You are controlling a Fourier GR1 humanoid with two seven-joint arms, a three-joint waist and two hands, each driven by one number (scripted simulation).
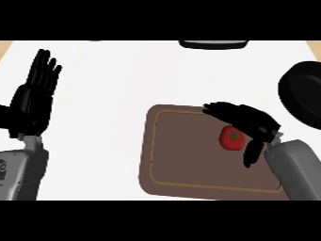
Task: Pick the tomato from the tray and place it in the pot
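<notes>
A flat brown rectangular tray (190,160) with rounded corners and a thin lighter line inset along its rim lies on the white counter top (121,80); every place below is given from this tray. The small round red tomato (231,138) with a green stalk cap sits on the tray's surface, toward its right side and a little above the middle. The black right hand (250,123) on its grey forearm (305,169) hangs over the tray's upper right part, right at the tomato: its fingers arch over the top of the fruit and the thumb hangs down just to the fruit's right. The fingers are bent but not closed round the tomato, which shows plainly between them, so the hand counts as released. Whether any finger touches the fruit cannot be told. The round black pot (312,94) stands to the right of the tray and higher up, cut by the view's edge. Well to the left of the tray the black left hand (34,94) rests with straight fingers pointing up, holding nothing.
</notes>
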